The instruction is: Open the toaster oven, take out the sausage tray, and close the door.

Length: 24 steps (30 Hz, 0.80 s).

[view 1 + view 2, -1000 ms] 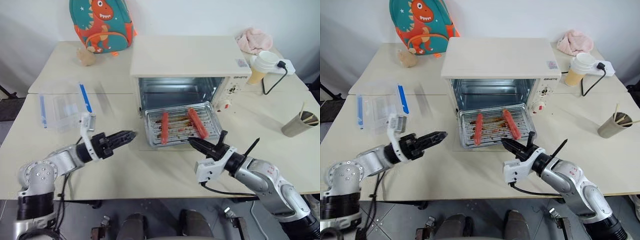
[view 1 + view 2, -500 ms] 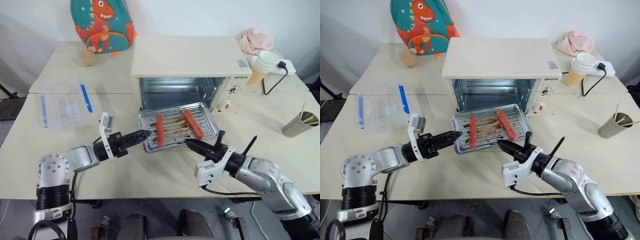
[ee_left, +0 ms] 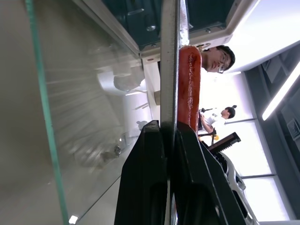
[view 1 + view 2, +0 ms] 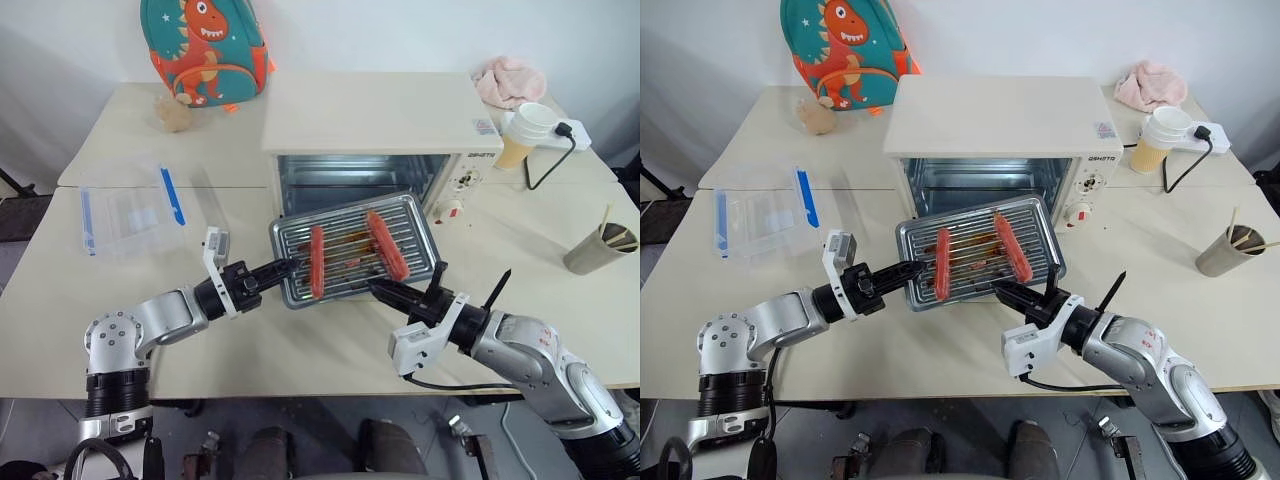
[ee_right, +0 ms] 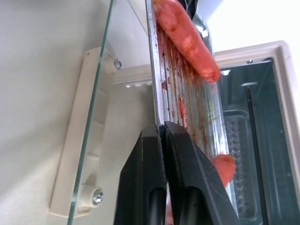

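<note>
Silvery ridged metal tray with greasy brown stains [image 4: 352,248], carrying two red-orange sausages [image 4: 388,245] laid front to back, hangs at the centre of the head views, lifted off the surface and tilted, its long axis running left to right across the frame. It sits just in front of the boxy cream-white toaster oven [image 4: 380,125], whose cavity stands open behind it; the clear glass door with its cream-white bar handle [image 5: 77,154] lies folded down flat beneath the tray, as the right wrist view shows. Two-finger black left gripper [image 4: 283,266] meets the tray at its left short edge, jaws closed flat on the rim with metal pinched between them in the left wrist view. Black right gripper [image 4: 379,288] meets the near long edge from the lower right, jaws likewise clamped on the rim. Both arms are therefore equally engaged, one at the end and one at the side. Open cream tabletop [image 4: 300,345] lies toward the lower frame and at lower left, which appears the freest place to set the tray down. Clear plastic box with blue clip [image 4: 130,215] occupies the left middle; a paper cup [image 4: 600,247] stands well apart at the right edge. Closing the door remains.
</note>
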{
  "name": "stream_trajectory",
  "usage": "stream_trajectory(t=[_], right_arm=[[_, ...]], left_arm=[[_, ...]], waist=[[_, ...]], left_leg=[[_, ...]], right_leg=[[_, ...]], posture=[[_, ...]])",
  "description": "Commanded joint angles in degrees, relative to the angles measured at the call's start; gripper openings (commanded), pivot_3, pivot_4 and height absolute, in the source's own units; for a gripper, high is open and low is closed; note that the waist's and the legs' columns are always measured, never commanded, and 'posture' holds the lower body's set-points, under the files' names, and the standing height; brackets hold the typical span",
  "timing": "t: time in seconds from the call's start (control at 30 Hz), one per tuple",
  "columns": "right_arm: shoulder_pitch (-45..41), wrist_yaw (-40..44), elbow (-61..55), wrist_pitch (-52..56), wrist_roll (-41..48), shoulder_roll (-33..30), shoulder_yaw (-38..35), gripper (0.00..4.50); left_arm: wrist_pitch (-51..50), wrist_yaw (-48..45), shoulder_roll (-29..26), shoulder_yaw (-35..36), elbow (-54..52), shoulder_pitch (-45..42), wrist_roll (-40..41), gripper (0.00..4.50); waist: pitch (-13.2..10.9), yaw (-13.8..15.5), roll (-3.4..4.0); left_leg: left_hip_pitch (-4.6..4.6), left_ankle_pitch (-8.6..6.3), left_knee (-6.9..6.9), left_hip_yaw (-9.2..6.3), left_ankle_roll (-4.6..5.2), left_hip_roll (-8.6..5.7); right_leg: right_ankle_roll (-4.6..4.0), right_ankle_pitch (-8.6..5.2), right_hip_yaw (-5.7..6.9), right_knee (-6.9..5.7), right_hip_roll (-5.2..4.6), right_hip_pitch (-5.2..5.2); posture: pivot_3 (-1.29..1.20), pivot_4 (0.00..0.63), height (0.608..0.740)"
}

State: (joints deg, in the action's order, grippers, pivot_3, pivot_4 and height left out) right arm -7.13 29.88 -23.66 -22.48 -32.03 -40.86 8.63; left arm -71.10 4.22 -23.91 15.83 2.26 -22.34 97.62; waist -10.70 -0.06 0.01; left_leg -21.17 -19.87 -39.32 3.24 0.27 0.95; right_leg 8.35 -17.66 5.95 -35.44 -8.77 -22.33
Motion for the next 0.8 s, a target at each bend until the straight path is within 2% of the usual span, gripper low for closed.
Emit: stream_trajectory(t=[0.03, 0.23, 0.33, 0.4, 0.43, 0.5, 0.6, 0.67, 0.73, 0.8], right_arm=[[0.10, 0.98, -3.01, -0.45, 5.16, 0.08, -1.27, 0.00], [-0.17, 3.56, -2.60, 0.10, 9.22, -0.08, -2.03, 0.00], [-0.34, 4.76, -2.39, 0.27, 11.76, -0.09, -2.21, 0.68], [-0.40, 5.56, -2.29, 0.15, 13.83, -0.39, -2.08, 1.31], [-0.37, 6.11, -2.25, 0.24, 15.21, -0.52, -2.04, 1.79], [-0.03, 7.37, -2.45, 0.13, 18.43, -0.90, -2.12, 2.31], [2.90, 13.14, -5.45, 2.76, 32.14, -2.86, -2.25, 3.17], [5.57, 16.99, -8.38, 6.30, 43.02, -4.60, -2.97, 3.17], [6.83, 18.74, -9.83, 8.47, 48.32, -5.75, -4.50, 3.17], [7.88, 20.16, -9.39, 11.29, 52.84, -6.69, -7.01, 3.17]], left_arm=[[0.63, 2.30, -1.34, -1.42, -1.42, 0.55, 6.27, 0.01], [2.39, 6.40, -5.46, -4.72, -2.87, 2.33, 14.32, 0.01], [4.29, 8.58, -5.55, -3.82, -3.72, 3.32, 15.35, 0.00], [5.62, 10.04, -5.15, -2.12, -4.24, 4.09, 15.38, 0.00], [6.01, 10.35, -4.99, -1.29, -4.51, 4.39, 15.38, 0.00], [6.42, 10.75, -4.79, 0.48, -5.03, 5.07, 15.38, 0.00], [5.27, 9.47, -6.74, 3.43, -5.38, 7.27, 15.38, 0.00], [3.57, 7.20, -8.95, 5.45, -5.05, 9.08, 15.38, 0.00], [1.95, 4.65, -11.07, 7.03, -4.42, 10.73, 15.38, 0.00], [-1.92, -2.35, -15.19, 9.78, -3.60, 14.67, 15.38, 0.00]], waist=[[0.00, -0.02, 0.00], [0.00, -0.02, 0.00], [0.00, -0.02, 0.00], [0.00, 0.00, 0.00], [0.00, 0.01, 0.00], [0.00, 0.00, 0.00], [0.00, 0.05, 0.00], [0.00, 0.04, 0.00], [0.00, 0.06, 0.00], [0.00, -0.07, 0.00]], left_leg=[[0.00, 0.00, 0.00, 0.00, 0.00, 0.00], [0.01, 0.00, 0.00, -0.03, 0.00, 0.00], [0.01, 0.00, 0.00, -0.04, 0.00, 0.00], [0.01, 0.00, 0.00, -0.04, 0.00, 0.00], [0.03, 0.00, -0.01, -0.04, 0.00, 0.00], [0.03, 0.00, -0.02, -0.04, 0.00, 0.00], [0.02, 0.00, -0.02, -0.04, 0.00, 0.00], [0.01, 0.00, 0.00, -0.08, 0.00, 0.00], [0.01, 0.00, 0.04, -0.10, 0.01, 0.00], [0.02, 0.00, 0.03, -0.06, 0.01, 0.00]], right_leg=[[0.00, 0.00, 0.00, 0.00, 0.00, 0.00], [0.00, 0.00, -0.01, -0.01, 0.00, 0.00], [0.00, 0.00, -0.01, 0.00, 0.00, 0.01], [0.00, 0.00, 0.00, 0.00, 0.00, 0.02], [0.00, 0.00, -0.01, 0.01, 0.00, 0.04], [0.00, 0.00, 0.00, 0.01, 0.00, 0.05], [0.00, 0.00, 0.00, 0.02, 0.00, 0.05], [0.00, 0.00, 0.02, 0.03, 0.00, 0.06], [0.00, 0.00, 0.03, 0.04, 0.00, 0.06], [-0.02, -0.01, 0.00, 0.06, 0.00, 0.06]], posture=[[0.00, 0.150, 0.740], [0.00, 0.150, 0.740], [0.00, 0.150, 0.740], [0.00, 0.150, 0.740], [0.00, 0.150, 0.740], [0.00, 0.150, 0.740], [0.00, 0.150, 0.740], [0.00, 0.150, 0.740], [0.00, 0.150, 0.740], [0.00, 0.150, 0.740]])
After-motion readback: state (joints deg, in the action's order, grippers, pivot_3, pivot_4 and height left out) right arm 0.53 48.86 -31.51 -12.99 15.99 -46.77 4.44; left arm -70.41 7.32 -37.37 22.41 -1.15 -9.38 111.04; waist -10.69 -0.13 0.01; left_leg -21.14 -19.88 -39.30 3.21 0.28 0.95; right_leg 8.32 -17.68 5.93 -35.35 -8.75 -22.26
